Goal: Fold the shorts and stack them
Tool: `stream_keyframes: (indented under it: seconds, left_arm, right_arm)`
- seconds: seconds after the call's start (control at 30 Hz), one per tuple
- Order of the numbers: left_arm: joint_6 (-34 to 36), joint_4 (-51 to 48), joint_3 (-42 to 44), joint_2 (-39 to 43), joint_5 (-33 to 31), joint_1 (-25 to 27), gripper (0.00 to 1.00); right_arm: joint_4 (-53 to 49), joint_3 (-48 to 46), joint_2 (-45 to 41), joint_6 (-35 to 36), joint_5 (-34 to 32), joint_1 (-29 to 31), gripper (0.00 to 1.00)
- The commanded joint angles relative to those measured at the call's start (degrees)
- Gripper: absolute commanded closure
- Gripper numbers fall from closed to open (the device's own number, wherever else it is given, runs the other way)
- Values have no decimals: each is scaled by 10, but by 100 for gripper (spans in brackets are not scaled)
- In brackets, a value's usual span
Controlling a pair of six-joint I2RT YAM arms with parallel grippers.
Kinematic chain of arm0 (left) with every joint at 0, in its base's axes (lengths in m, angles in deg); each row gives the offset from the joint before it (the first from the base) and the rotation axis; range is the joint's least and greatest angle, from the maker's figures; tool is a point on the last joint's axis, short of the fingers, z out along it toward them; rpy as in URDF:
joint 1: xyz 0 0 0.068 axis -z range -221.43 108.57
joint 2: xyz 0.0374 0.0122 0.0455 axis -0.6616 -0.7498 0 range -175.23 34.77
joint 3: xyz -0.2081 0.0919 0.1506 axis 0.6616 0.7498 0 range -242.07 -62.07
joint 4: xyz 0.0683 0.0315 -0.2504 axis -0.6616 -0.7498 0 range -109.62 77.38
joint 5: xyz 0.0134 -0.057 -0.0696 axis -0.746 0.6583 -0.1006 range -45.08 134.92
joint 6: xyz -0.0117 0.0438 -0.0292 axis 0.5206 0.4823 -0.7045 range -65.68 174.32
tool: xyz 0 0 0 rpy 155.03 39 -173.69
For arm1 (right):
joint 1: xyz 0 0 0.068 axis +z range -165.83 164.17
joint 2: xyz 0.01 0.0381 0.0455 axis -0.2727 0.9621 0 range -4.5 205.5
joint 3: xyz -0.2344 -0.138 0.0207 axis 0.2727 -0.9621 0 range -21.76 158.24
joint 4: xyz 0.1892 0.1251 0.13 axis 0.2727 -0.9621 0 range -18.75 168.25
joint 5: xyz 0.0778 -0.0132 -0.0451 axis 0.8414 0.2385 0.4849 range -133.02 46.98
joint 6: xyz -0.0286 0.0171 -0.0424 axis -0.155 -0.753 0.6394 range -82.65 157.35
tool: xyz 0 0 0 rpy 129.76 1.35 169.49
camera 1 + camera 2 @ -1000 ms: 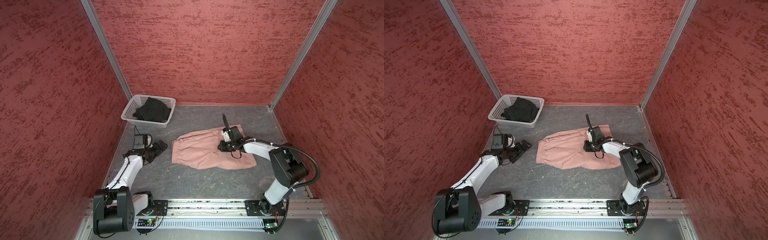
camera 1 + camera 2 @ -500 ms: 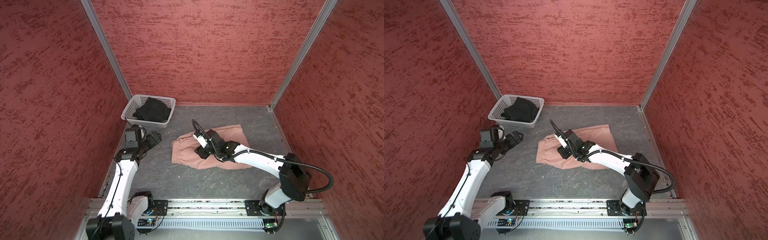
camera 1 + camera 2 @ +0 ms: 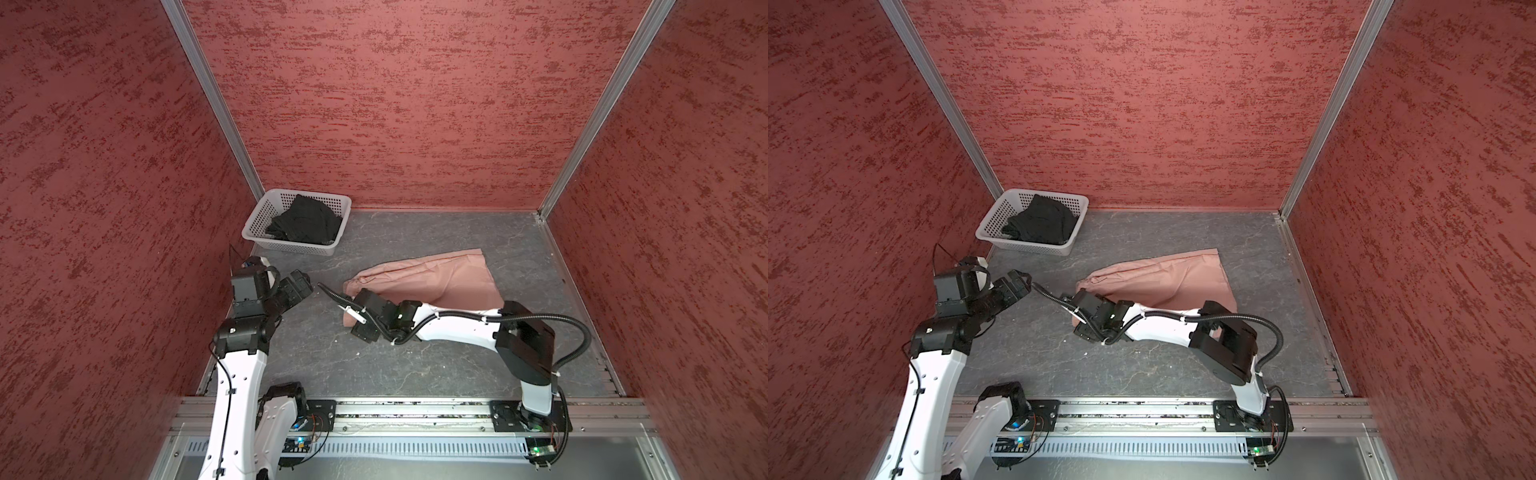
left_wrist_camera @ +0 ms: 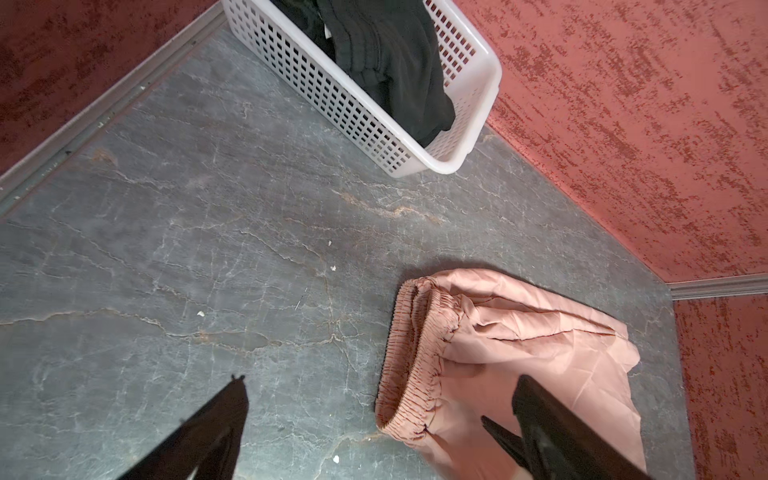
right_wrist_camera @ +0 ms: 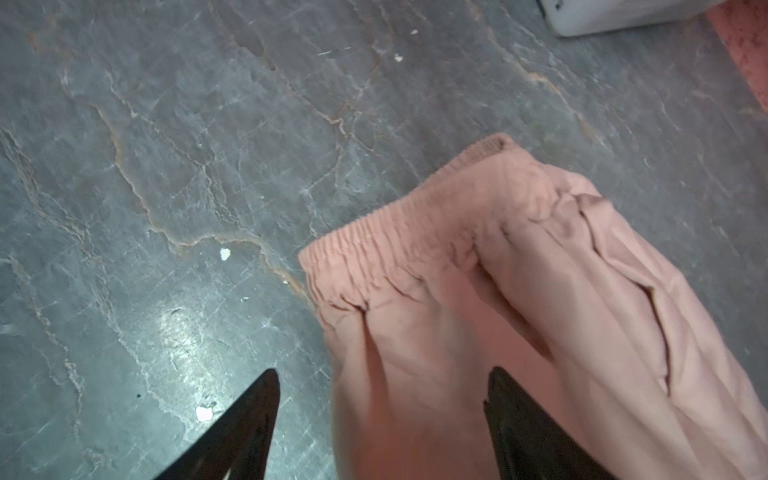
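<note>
The dusty pink shorts (image 3: pixel 436 278) (image 3: pixel 1167 274) lie folded over on the grey floor, their gathered waistband (image 4: pixel 415 353) (image 5: pixel 395 232) facing left. My right gripper (image 3: pixel 362 330) (image 3: pixel 1086 329) (image 5: pixel 382 374) hovers over the waistband's near corner, open, with the fabric lying loose under its spread fingers. Raised above the floor left of the shorts, my left gripper (image 3: pixel 301 284) (image 3: pixel 1017 282) (image 4: pixel 380 380) is open and holds nothing. The black shorts (image 3: pixel 305 222) (image 3: pixel 1040 224) (image 4: pixel 386 54) sit crumpled in the basket.
A white perforated basket (image 3: pixel 291 246) (image 3: pixel 1025 246) (image 4: pixel 332 95) (image 5: pixel 602 16) stands in the back left corner. Red walls close in the left, back and right sides. Grey floor (image 3: pixel 332 365) lies bare between the arm bases and the shorts.
My right gripper swept leftward across the pink shorts, opening wider as it went. My left arm rose and moved toward the left.
</note>
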State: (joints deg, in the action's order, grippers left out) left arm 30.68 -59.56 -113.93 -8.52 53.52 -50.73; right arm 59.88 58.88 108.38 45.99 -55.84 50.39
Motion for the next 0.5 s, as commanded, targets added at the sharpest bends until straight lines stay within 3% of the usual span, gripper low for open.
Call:
stream_keyframes:
  seconds: [0.0, 0.2, 0.47]
  left_arm:
    - [29, -44, -48, 22, -5, -17, 1]
    - [52, -74, -86, 30, 16, -46, 1]
    - [63, -85, -87, 32, 52, -81, 1]
  right_arm:
    - [-17, 35, 28, 36, -68, 26, 10]
    - [-53, 92, 88, 35, -123, 38, 5]
    - [-47, 96, 137, 69, -182, 38, 1]
